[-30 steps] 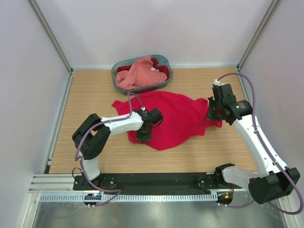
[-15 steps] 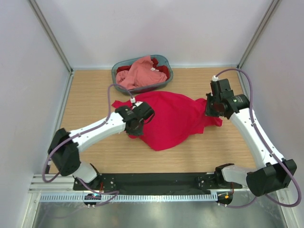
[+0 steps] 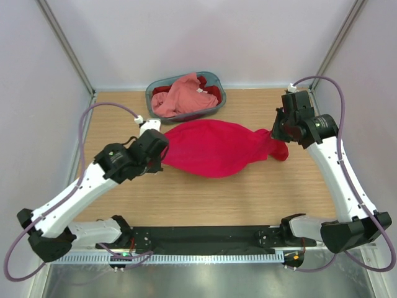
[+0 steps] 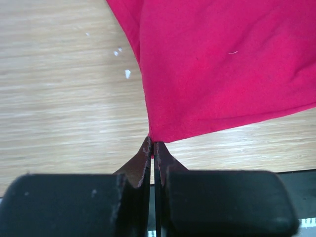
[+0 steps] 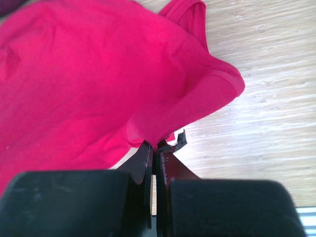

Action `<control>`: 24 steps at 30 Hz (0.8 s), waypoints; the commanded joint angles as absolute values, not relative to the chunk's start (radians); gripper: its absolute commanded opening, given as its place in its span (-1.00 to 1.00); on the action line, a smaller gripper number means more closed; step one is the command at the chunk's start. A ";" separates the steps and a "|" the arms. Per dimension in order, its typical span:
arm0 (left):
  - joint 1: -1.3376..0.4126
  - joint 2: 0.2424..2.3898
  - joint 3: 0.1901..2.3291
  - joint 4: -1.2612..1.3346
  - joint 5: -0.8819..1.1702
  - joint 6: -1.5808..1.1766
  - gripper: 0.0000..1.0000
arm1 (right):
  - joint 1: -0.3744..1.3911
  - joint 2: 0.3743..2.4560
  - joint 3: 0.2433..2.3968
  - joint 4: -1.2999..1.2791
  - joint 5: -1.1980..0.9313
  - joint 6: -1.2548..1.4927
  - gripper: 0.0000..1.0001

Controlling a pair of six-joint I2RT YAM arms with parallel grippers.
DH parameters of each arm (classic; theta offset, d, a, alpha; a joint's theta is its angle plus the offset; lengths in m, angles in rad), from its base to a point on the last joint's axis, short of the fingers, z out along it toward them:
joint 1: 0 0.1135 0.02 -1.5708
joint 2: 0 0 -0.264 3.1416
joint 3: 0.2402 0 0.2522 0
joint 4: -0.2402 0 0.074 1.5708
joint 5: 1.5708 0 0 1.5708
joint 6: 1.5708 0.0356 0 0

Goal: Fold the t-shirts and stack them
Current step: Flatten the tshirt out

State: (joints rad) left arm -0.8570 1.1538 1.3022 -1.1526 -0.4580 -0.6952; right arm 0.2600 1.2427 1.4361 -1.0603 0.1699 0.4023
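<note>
The bright crimson t-shirt (image 3: 214, 149) hangs stretched between my two grippers above the middle of the wooden table. My left gripper (image 3: 159, 156) is shut on its left end; the left wrist view shows the cloth (image 4: 222, 64) pinched at the fingertips (image 4: 152, 146). My right gripper (image 3: 276, 133) is shut on its right end, with a sleeve (image 5: 212, 89) drooping beside it in the right wrist view. The salmon pink t-shirt (image 3: 180, 94) and the darker red t-shirt (image 3: 211, 90) lie crumpled in the basket.
The grey-blue oval basket (image 3: 217, 79) stands at the back centre of the table, just behind the stretched shirt. White walls with metal posts (image 3: 65, 46) enclose the table on three sides. A black rail (image 3: 205, 239) runs along the near edge.
My left gripper has pulled the shirt's left end leftward and up, and my right gripper moved slightly back and up. The shirt went from loosely spread out to stretched between the grippers.
</note>
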 commanded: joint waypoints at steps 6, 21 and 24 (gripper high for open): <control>-0.851 1.026 1.423 -1.272 -0.601 -0.598 -0.99 | 0.264 1.230 1.588 -1.167 0.235 0.515 -0.98; -0.851 0.980 1.693 -1.318 -0.810 -0.528 -1.00 | 0.249 1.313 1.925 -1.138 0.359 0.495 -0.98; -0.851 0.988 1.773 -1.280 -0.851 -0.471 -0.99 | 0.247 1.356 2.025 -1.074 0.371 0.463 -0.98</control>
